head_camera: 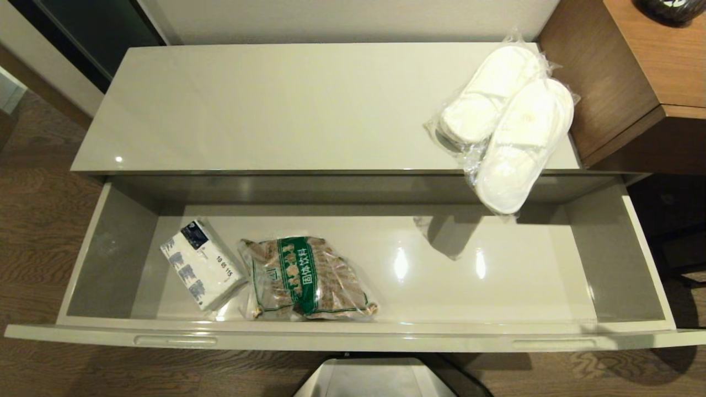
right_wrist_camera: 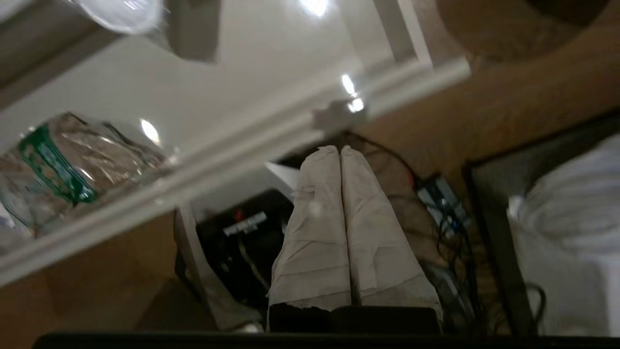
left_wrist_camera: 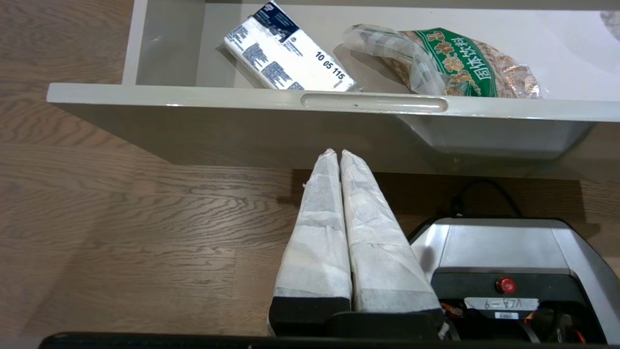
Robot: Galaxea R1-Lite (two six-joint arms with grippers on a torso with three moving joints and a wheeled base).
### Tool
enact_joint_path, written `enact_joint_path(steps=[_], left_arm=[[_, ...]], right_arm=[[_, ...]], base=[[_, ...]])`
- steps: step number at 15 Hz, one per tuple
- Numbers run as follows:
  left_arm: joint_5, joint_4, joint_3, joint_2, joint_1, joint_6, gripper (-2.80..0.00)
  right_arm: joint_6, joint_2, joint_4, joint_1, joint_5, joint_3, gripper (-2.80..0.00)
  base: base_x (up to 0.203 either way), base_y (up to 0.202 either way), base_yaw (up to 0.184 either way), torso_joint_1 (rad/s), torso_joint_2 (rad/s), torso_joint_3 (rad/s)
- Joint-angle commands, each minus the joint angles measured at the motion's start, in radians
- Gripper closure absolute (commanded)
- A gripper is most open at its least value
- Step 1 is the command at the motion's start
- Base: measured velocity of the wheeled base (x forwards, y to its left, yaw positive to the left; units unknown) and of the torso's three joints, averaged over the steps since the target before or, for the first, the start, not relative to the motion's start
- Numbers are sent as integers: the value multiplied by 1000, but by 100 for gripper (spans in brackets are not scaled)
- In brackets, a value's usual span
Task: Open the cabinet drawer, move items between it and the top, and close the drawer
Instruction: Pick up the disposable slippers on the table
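Observation:
The cabinet drawer stands pulled wide open below the glossy cream top. Two bagged white slippers lie at the top's right end, one hanging over its front edge above the drawer. Neither arm shows in the head view. In the left wrist view my left gripper is shut on nothing, low in front of the drawer's front rim. My right gripper is shut and empty too, below the drawer's front rim, over the robot base.
In the drawer's left half lie a white-and-blue tissue pack and a clear bag of brown pieces with a green label. A brown wooden desk adjoins the cabinet on the right. The robot base sits under the drawer front.

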Motion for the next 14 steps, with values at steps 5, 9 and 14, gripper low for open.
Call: enact_joint_path(steps=[5,9,14], left_arm=[[0,0,0,0,0,0,0],[0,0,0,0,1,0,0],[0,0,0,0,0,0,0]], right_arm=[[-76,-367,261,-231,177,49,0],[-292,-493,294,-391,312,50,0],[-296,-638,294,-425,380,136,0]], base=[[0,0,0,0,0,0],[0,0,0,0,0,0],[0,0,0,0,0,0]])
